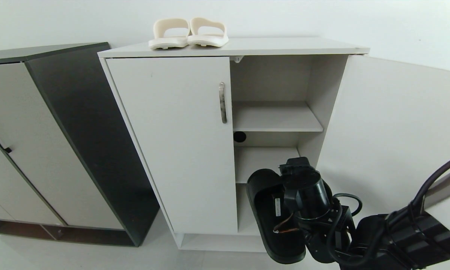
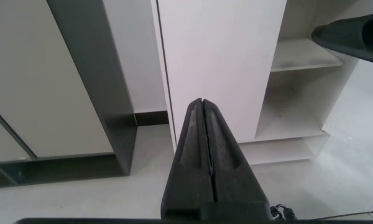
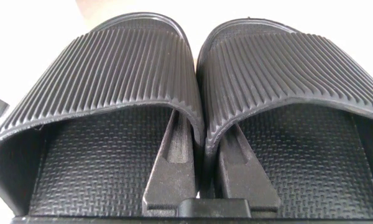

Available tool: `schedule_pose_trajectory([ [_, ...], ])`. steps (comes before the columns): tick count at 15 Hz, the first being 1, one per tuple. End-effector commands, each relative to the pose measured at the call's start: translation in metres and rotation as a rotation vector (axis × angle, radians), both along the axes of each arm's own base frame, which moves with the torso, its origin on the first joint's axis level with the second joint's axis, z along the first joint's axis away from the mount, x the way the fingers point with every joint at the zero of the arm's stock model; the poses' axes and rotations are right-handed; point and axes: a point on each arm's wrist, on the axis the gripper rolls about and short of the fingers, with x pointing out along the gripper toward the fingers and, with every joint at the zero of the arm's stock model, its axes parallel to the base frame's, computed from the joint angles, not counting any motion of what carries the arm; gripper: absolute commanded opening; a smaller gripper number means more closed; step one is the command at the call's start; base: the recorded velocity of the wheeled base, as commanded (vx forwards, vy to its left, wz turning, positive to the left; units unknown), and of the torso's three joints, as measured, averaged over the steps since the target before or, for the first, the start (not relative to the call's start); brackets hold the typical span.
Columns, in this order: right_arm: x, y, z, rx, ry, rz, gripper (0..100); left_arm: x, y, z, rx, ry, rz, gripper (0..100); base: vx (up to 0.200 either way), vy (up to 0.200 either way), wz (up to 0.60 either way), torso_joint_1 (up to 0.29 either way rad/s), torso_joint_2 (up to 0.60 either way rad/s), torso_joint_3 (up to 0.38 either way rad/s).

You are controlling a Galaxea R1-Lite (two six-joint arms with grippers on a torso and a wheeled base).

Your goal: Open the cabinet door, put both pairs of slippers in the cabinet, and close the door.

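Black left jaws (image 2: 202, 104) are pressed together on nothing, pointing toward the closed door on the left half of the cabinet (image 1: 172, 142). Cream slippers (image 1: 189, 33) sit on the cabinet top, at about 11 o'clock from the open bay on the right. Low before that bay hang the black slippers (image 1: 270, 213). The lower shelf (image 1: 266, 159) lies near them at 12 o'clock, and their long axis runs roughly 12 to 6. Holding them, the right jaws (image 3: 202, 134) pinch the pair's two inner walls together, one finger inside each slipper. The right arm is nearer — the next move looks like a straight push toward 12.
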Motion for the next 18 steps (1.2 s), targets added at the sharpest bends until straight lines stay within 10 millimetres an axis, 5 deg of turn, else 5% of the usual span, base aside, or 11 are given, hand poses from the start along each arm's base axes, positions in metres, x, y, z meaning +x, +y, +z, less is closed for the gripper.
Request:
schedule_pose_trajectory([
  [1,0.0,0.0,0.0,0.0,0.001,0.001,0,0.0,0.0,0.0,0.001,0.001,0.0,0,0.0,0.0,0.0,0.0,0.0,0.0],
  [18,-0.004,-0.001,-0.017,-0.01,-0.027,0.049,0,0.0,0.0,0.0,-0.001,0.002,0.0,0,0.0,0.0,-0.07,0.0,0.0,0.0],
])
